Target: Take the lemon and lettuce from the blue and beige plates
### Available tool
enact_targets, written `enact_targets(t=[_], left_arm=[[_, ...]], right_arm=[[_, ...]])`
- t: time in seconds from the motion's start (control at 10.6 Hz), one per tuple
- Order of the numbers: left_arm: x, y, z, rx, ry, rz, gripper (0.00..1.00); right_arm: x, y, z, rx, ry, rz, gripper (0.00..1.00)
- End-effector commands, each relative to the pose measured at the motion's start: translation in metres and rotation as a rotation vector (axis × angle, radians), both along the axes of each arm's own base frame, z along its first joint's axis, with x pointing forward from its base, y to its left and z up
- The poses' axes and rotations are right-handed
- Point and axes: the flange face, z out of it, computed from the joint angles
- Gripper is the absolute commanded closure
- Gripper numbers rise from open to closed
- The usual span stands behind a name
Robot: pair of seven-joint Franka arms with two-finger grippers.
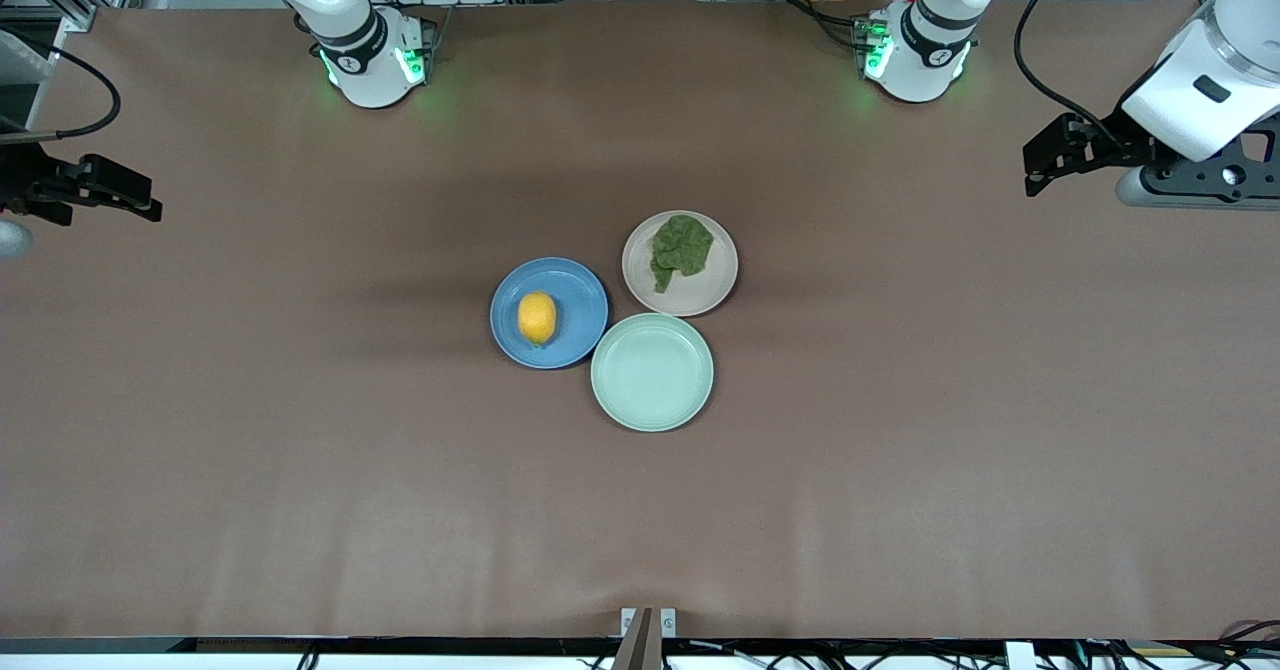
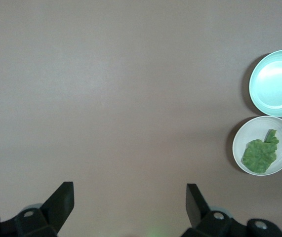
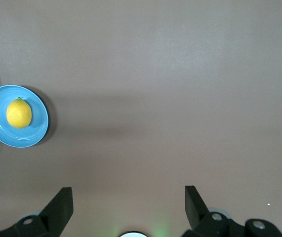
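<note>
Mint-green plate [image 1: 652, 372] sits nearest the front camera, nothing on it, mid tabletop [image 1: 300, 470]. Its rim touches or nearly touches the other two plates.

Blue plate [image 1: 549, 312] is next out, toward the right arm's end. Lemon [image 1: 537, 317] lies on it, roughly centered: small oval, yellow-orange, smooth rind, long axis pointing toward the robots' bases.

Beige plate [image 1: 680, 263] is farthest from the front camera of the three, toward the left arm's end. Lettuce [image 1: 680, 248] lies on it: wrinkled dark green leaf, short stem end pointing toward the front camera, covering about half the plate.

Right hand [image 1: 140, 202] hovers over the bare tabletop at the right arm's end, fingers spread wide, holding nothing. Lemon is well apart from it, out toward the table's middle.

Left hand [image 1: 1040, 165] hovers over the bare tabletop at the left arm's end, fingers spread wide too, holding nothing. Lettuce is well apart from it.

No readable labels or writing on plates, lemon or lettuce.
</note>
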Motion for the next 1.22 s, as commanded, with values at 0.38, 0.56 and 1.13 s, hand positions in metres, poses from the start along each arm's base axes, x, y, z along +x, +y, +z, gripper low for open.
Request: enact_targets(t=[0.38, 0.56, 1.13], left_arm=[[-0.0007, -0.0041, 0.0006, -0.004, 0.013, -0.038, 0.0], [-0.0009, -0.0049, 0.0006, -0.004, 0.013, -0.04, 0.0], [-0.0004, -0.005, -0.0002, -0.004, 0.014, -0.04, 0.0]], right_arm=[[-0.0012, -0.0024, 0.0009, -0.011, 0.004, -0.018, 0.0], [-0.0011, -0.0036, 0.001, -0.015, 0.002, -0.02, 0.0], [-0.0013, -0.0105, 0.001, -0.014, 0.002, -0.031, 0.0]])
